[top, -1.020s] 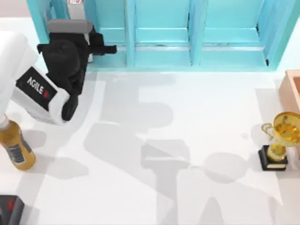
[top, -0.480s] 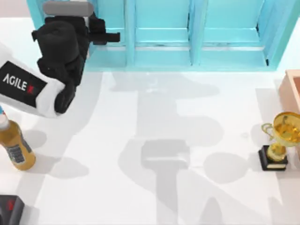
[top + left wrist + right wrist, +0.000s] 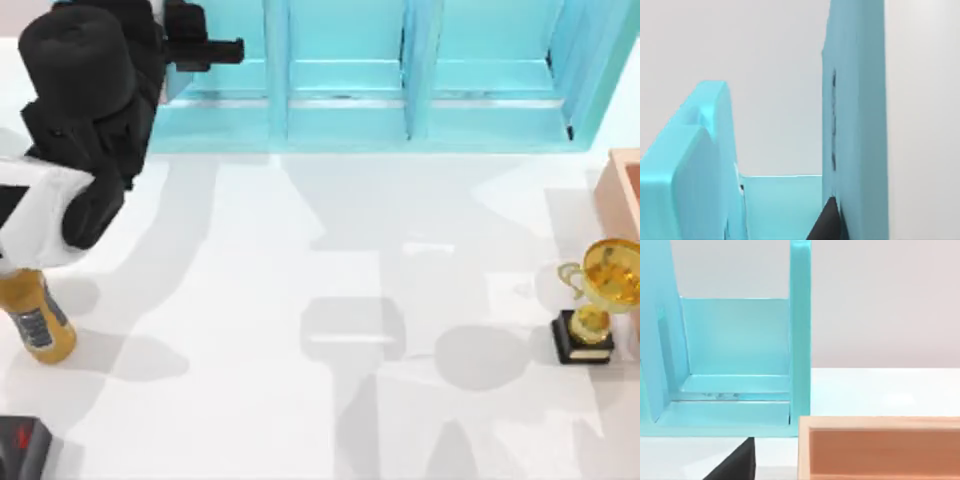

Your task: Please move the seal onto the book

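Note:
The seal and the book are out of view. My left arm's black wrist stands at the table's far left, over the left end of the turquoise shelf unit (image 3: 400, 90). My left gripper (image 3: 222, 50) points right along the shelf's front. In the left wrist view a dark bit of that gripper (image 3: 827, 225) lies against a turquoise shelf wall (image 3: 855, 120). In the right wrist view a dark part of my right gripper (image 3: 737, 462) shows low, facing a shelf compartment (image 3: 735, 345) and a wooden box (image 3: 880, 447).
An amber bottle (image 3: 35, 320) stands at the left edge. A gold trophy (image 3: 598, 300) on a black base stands at the right, with the wooden box (image 3: 625, 190) behind it. A dark block (image 3: 18, 450) sits in the near left corner.
My left arm has moved toward the back left, over the shelf's left end, and looks larger. Its gripper still points right. The bottle and trophy have not moved.

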`<state>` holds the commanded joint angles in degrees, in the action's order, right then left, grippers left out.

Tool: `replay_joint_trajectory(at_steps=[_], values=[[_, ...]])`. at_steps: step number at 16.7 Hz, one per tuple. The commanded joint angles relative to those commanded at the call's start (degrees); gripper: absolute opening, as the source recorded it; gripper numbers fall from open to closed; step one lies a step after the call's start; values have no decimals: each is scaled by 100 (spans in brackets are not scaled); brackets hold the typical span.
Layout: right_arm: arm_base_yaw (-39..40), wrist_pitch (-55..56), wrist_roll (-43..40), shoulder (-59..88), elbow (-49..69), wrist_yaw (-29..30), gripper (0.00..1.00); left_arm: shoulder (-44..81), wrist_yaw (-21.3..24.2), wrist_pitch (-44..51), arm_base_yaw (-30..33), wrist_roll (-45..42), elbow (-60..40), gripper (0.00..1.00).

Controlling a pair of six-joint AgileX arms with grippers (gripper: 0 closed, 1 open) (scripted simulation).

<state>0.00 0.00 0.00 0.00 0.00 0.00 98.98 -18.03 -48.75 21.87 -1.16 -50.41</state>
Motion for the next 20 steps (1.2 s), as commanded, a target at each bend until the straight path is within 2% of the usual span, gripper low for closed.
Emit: replay_joint_trajectory(at_steps=[5, 9, 16, 20], values=[[0, 0, 0, 0, 0, 0, 100, -1841, -193, 882, 253, -20, 711, 0], [0, 0, 0, 0, 0, 0, 100, -2724, -424, 1432, 433, -20, 1231, 0], [0, 0, 0, 0, 0, 0, 100, -2812, -477, 1496, 430, -36, 1300, 0], [0, 0, 0, 0, 0, 0, 100, -2543, -636, 1664, 491, 511, 1265, 0]])
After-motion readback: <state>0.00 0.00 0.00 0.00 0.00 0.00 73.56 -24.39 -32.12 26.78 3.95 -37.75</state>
